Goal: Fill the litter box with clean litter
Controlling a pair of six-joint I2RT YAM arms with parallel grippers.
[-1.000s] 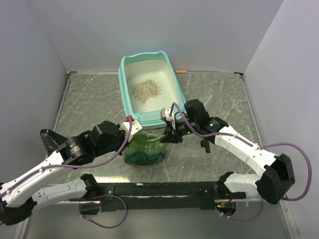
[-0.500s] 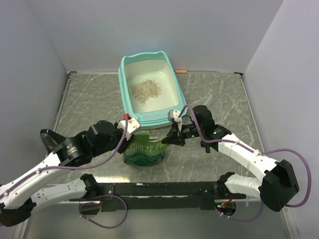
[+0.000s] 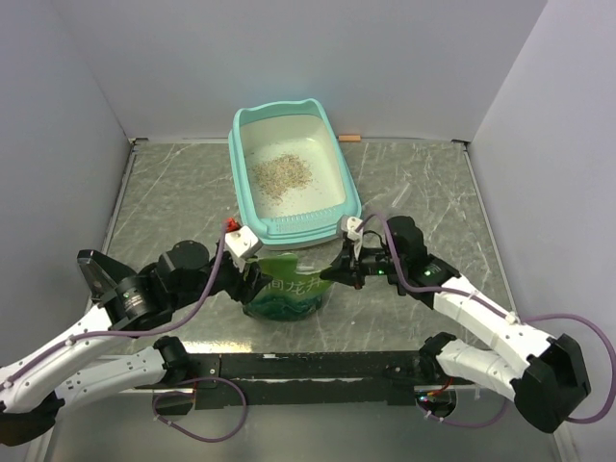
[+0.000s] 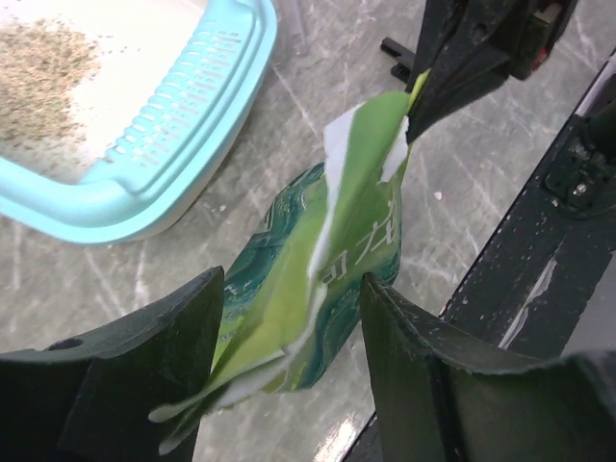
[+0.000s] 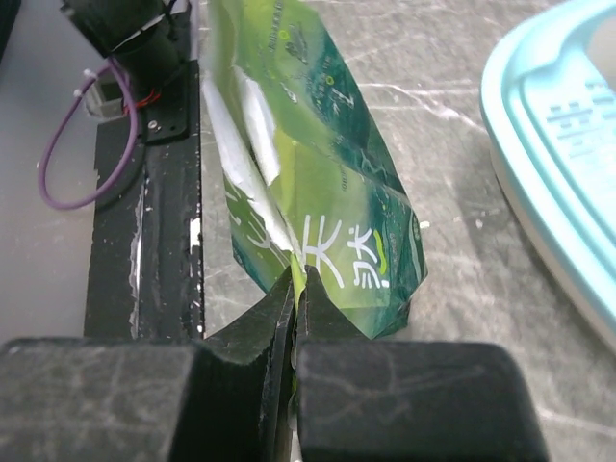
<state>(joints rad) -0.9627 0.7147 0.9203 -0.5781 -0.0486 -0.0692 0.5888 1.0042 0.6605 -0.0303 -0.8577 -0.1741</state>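
The turquoise litter box (image 3: 234,164) stands at the back middle of the table, with a patch of beige clean litter (image 3: 281,173) on its whitish floor. In front of its near rim a glossy green bag (image 3: 284,291) stands upright between the two arms. My right gripper (image 5: 296,289) is shut on the thin edge of the bag (image 5: 327,183). My left gripper (image 4: 289,385) is open, and the bag's top (image 4: 337,241) hangs between its fingers (image 4: 144,375), unpinched. The left wrist view also shows the right gripper (image 4: 428,96) pinching the bag's corner, and the box's rim (image 4: 183,144).
A black rail (image 3: 308,366) with the arm bases runs along the near edge, just in front of the bag. A small orange object (image 3: 349,138) lies at the back wall right of the box. Grey walls close in the left, right and back.
My left gripper has opened and let go of the bag's top. My right gripper has shut on the bag's edge and stayed about where it was.
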